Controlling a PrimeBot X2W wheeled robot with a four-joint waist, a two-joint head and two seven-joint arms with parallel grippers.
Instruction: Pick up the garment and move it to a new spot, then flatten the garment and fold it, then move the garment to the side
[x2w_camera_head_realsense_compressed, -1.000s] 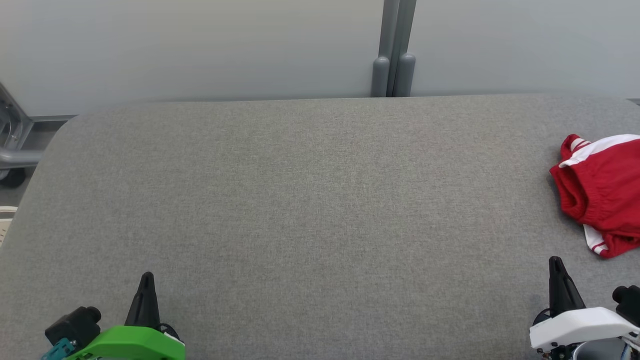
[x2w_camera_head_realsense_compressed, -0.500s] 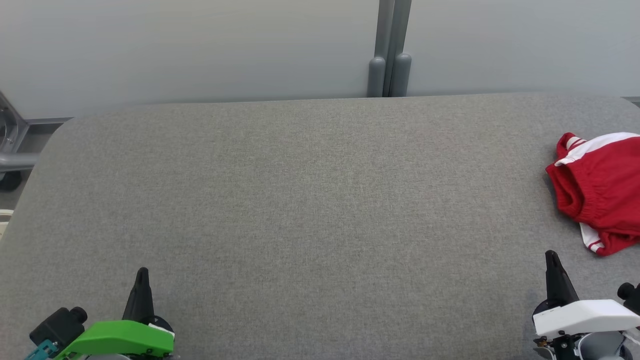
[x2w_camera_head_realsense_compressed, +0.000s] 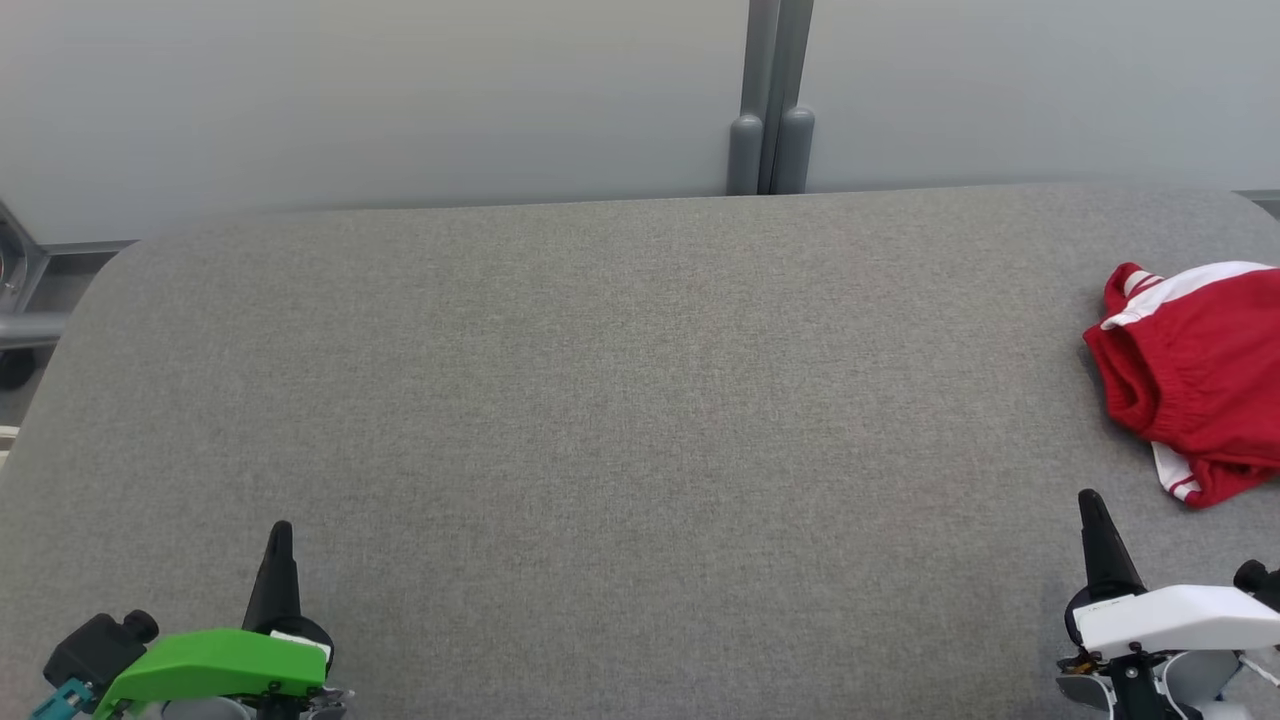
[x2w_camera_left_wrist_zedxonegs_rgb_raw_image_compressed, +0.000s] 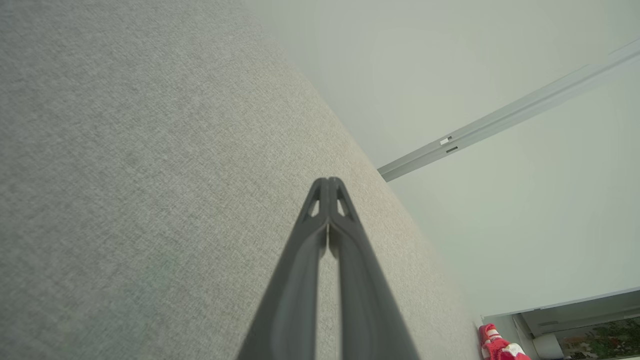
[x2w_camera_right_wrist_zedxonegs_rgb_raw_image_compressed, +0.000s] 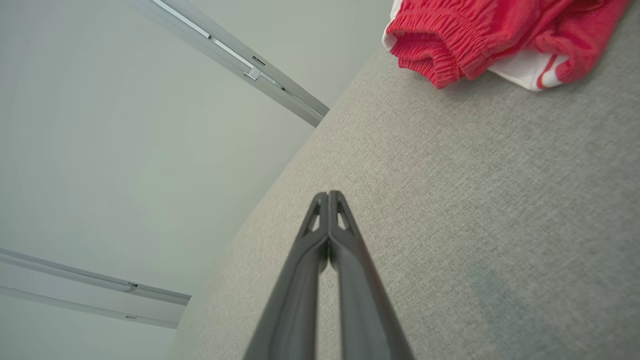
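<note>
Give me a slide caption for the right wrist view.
Shut right gripper poised over grey table, crumpled red-and-white garment ahead, untouched.

I can't make out any text, label, brand, number or sign on my feeds; nothing legible stands on any surface I'm looking at.

L claw (x2w_camera_left_wrist_zedxonegs_rgb_raw_image_compressed: 328, 182) closed above table (x2w_camera_left_wrist_zedxonegs_rgb_raw_image_compressed: 125, 175)
</note>
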